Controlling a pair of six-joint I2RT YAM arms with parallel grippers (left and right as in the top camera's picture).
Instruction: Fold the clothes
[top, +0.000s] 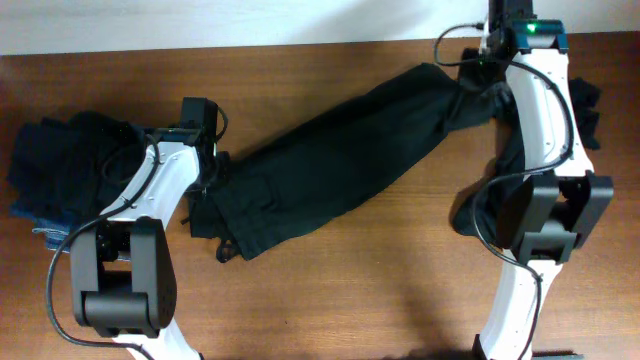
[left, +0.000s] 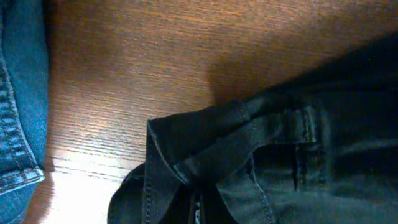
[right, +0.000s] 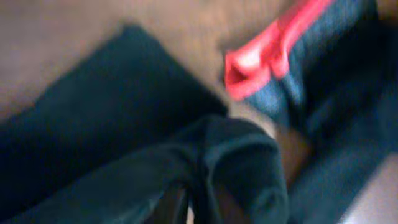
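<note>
Gripping black trousers at waistband, left tool fully shut; right tool at leg end, opening unclear.

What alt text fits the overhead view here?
A long black garment lies stretched diagonally across a wooden table, with the left gripper at its lower-left end and the right gripper at its upper-right end. A pile of dark clothes sits at the left edge.

The red-edged garment is blurred and cut off above; the jeans are cropped at the left edge.
</note>
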